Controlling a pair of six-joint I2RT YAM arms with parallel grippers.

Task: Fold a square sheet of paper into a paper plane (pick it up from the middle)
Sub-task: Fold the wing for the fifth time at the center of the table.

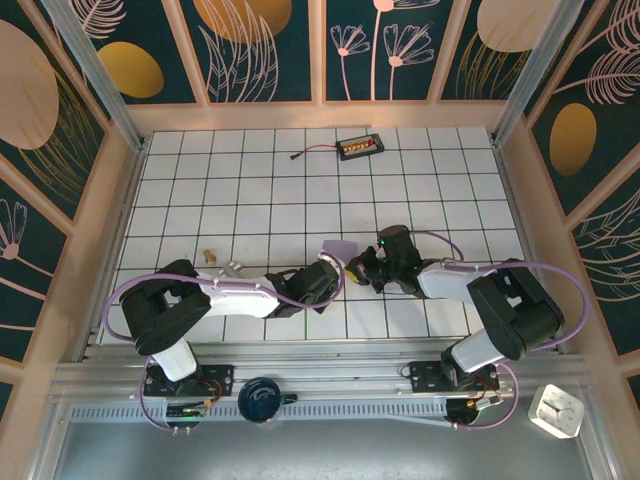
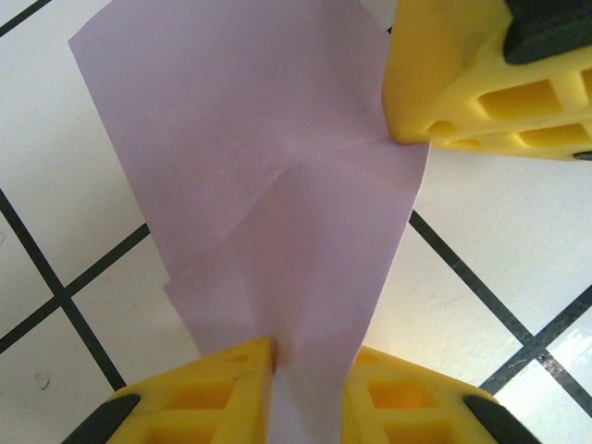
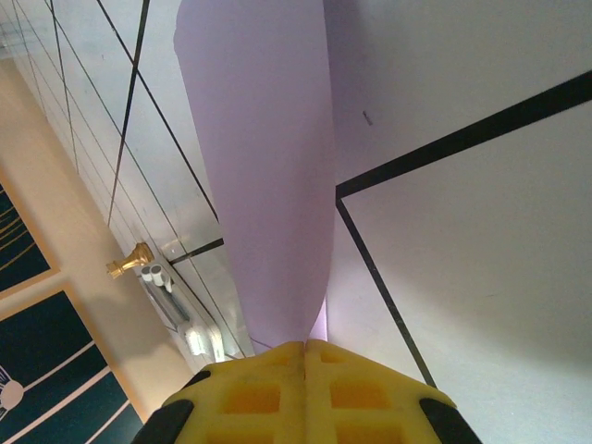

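Right tool (image 3: 305,351) clenched on lavender sheet (image 3: 268,185); left tool (image 2: 310,361) straddles it, grip unclear; sheet top cut off.

No text, label, brand or number can be read in any view. The small white square device (image 1: 556,411) at the near right possibly bears markings, too small to tell.

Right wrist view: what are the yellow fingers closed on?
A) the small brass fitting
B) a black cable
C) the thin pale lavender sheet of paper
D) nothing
C: the right gripper, its jaws shut, pinches the thin pale lavender sheet of paper, which rises from between them.
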